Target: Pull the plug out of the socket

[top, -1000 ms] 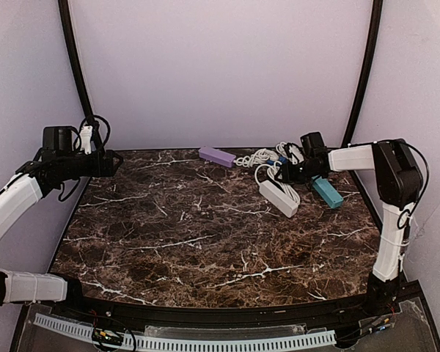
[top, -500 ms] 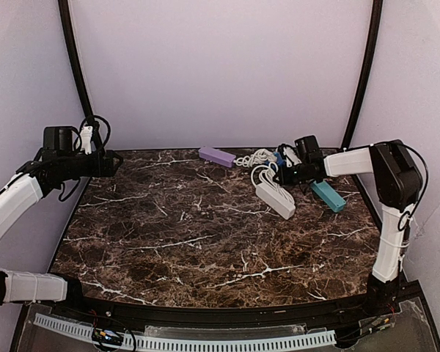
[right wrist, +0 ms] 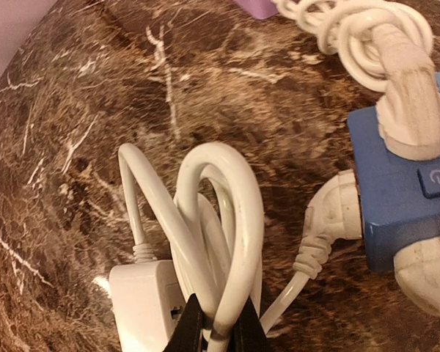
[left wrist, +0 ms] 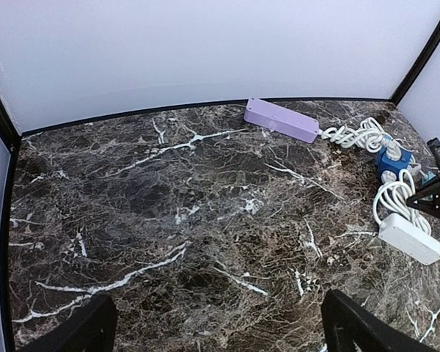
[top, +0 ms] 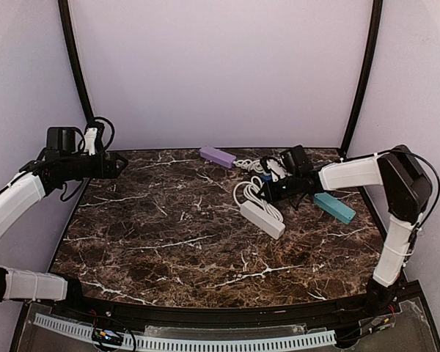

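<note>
The blue socket cube (right wrist: 400, 194) lies on the marble at the back right, also seen as the socket (top: 266, 177) and the socket (left wrist: 393, 159). Three white plugs sit in it: one on top (right wrist: 414, 121), one in its left side (right wrist: 334, 216), one at the lower right (right wrist: 429, 275). My right gripper (right wrist: 214, 323) is shut on a looped white cable (right wrist: 227, 220), left of the cube and apart from the plugs. My left gripper (left wrist: 216, 337) hangs open at the far left, its fingers (left wrist: 81, 334) spread over bare marble.
A white power strip (top: 262, 218) lies under the held cable loops. A teal power strip (top: 334, 207) sits to the right. A purple power strip (top: 217, 156) rests by the back wall, with a coiled white cord (left wrist: 359, 136) running to the cube.
My right gripper closed on the cable loops and moved left and nearer, dragging the white power strip and the blue cube along. The teal strip shifted slightly. The left arm stayed still.
</note>
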